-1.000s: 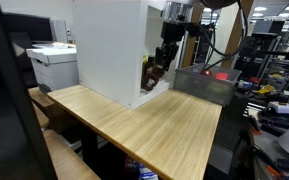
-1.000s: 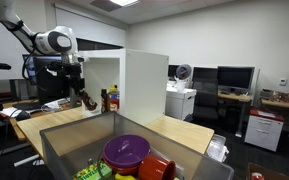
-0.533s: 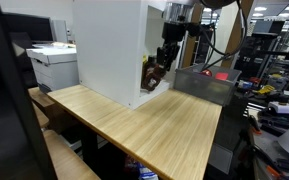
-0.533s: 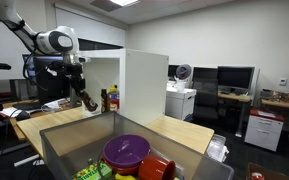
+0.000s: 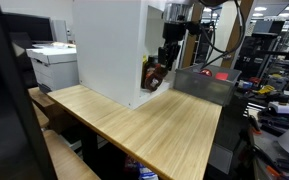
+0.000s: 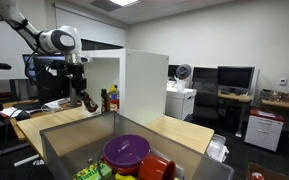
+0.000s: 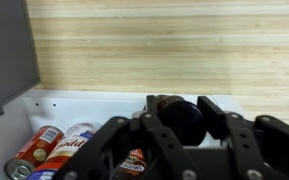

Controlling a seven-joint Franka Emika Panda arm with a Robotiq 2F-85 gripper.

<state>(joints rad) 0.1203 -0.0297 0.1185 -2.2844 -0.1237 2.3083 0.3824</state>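
- Pinching a dark bottle (image 7: 177, 116): the gripper (image 7: 184, 128) is partly closed around it, with fingers (image 7: 220, 122) on either side in the wrist view.
- The bottle hangs at the open side of the white cabinet (image 5: 109, 45), low over its white floor, at the far end of the wooden table (image 5: 154, 125). In an exterior view it looks tilted rather than upright.
- Two cans (image 7: 42, 146) sit on the cabinet floor, just left of the bottle in the wrist view.
- Risk: the grip seems to be on a round body, so the tilt could let the bottle rotate or slide out of the jaws.
- Risk: quarters are tight, so a sideways move could knock the cans or clip the cabinet wall.
- Can't tell whether the bottle touches the floor. Letting go while it's tilted would likely tip it into the cans.
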